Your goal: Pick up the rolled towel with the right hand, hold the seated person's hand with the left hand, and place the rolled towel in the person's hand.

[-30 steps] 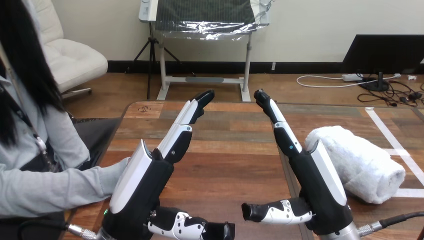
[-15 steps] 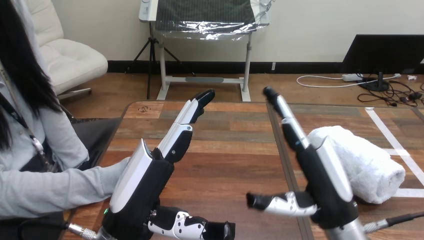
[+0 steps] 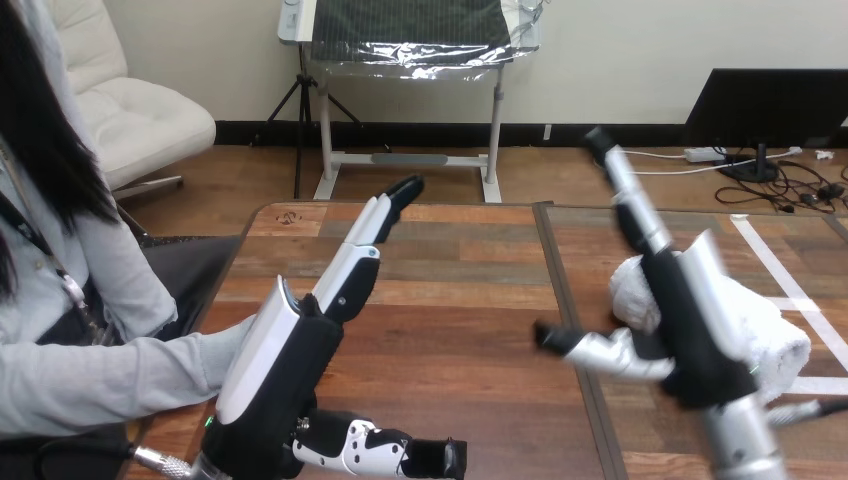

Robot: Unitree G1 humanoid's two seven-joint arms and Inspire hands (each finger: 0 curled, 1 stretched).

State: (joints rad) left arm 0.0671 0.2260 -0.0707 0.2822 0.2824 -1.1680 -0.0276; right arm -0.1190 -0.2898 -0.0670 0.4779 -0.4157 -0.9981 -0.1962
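Wooden tabletop on my feed. My left hand hovers over its left side, fingers straight, thumb out, just beside the person's sleeve. Right hand, also spread and holding nothing, is in front of the rolled towel lying at the right.

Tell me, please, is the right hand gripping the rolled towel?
No, the right hand has straight fingers, not curled round the rolled towel.
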